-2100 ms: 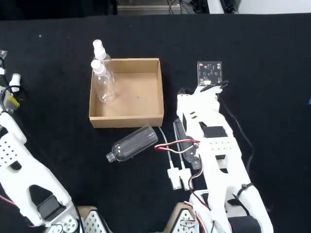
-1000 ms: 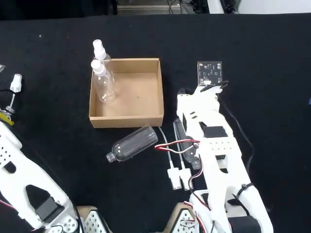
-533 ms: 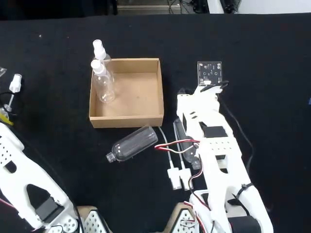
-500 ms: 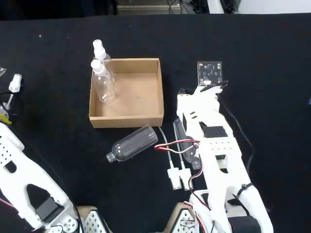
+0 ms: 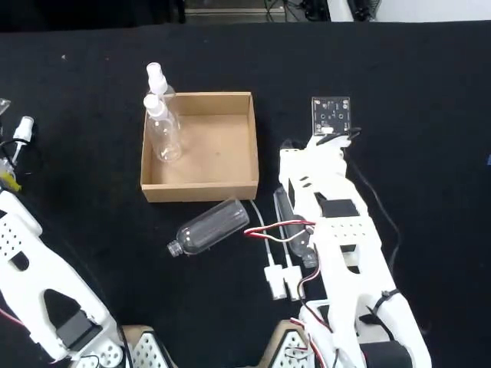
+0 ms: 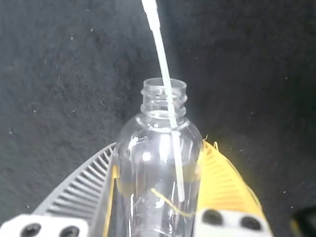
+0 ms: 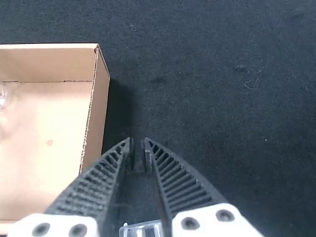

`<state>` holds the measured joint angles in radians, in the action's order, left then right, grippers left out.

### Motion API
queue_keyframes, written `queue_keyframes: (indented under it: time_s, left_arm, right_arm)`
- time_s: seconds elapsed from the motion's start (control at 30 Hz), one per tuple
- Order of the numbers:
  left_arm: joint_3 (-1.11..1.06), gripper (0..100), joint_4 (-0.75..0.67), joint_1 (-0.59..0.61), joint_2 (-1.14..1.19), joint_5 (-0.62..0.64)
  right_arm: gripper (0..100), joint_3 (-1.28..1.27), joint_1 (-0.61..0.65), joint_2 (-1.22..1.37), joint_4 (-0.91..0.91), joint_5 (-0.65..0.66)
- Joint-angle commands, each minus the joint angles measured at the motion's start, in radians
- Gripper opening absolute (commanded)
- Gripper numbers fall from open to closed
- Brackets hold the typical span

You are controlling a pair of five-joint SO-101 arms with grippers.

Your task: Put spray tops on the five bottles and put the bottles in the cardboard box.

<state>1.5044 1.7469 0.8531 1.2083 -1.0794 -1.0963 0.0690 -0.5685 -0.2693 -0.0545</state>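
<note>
Your left end effector [image 6: 160, 145] is closed on a clear bottle [image 6: 158, 182]. The bottle lies along the fingers, and its open neck [image 6: 164, 98] points out past the tips, away from the wrist. Everything turns on that line: the thin tube [image 6: 162, 64] already runs in through the neck and down inside the bottle. The spray top [image 5: 23, 126] it belongs to sits off the mouth, farther out along the same long axis, so it looks unseated and would have to travel straight down that axis to close the gap. Your right end effector [image 7: 137, 145] holds nothing, its fingers almost touching. It hangs just beside the outer wall of the cardboard box [image 7: 96, 98], well apart from the held bottle, with the whole box between them. The left arm is therefore the nearer one by far. By my count there are five bottles. One is in your grip and two stand capped in the box, the nearer capped bottle [image 5: 166, 136] and the farther capped bottle [image 5: 159, 86]. An uncapped bottle [image 5: 211, 226] lies on its side on the worktop [image 5: 399, 77] in front of the box, and a fifth bottle [image 5: 282, 207] is partly hidden under the right arm [image 5: 341, 230]. There are five tops too: two fitted, one at the held bottle, and a first loose top [image 5: 274, 280] touching a second loose top [image 5: 291, 285].
</note>
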Motion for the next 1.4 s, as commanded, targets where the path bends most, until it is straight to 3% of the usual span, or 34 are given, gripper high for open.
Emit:
queue_keyframes:
  time_s: [0.0, 0.3, 1.37]
  left_arm:
    - [0.036, 12, 0.012, 0.007, -0.025, 0.072]
    - [0.156, 12, 0.014, 0.076, -0.021, 0.181]
    - [0.162, 12, 0.014, 0.068, -0.046, 0.431]
  right_arm:
    - [1.1, 0.005, -0.018, -0.047, 0.031, 0.012]
    - [1.1, 0.008, -0.018, -0.047, 0.031, 0.012]
    - [1.1, 0.008, -0.018, -0.047, 0.032, 0.012]
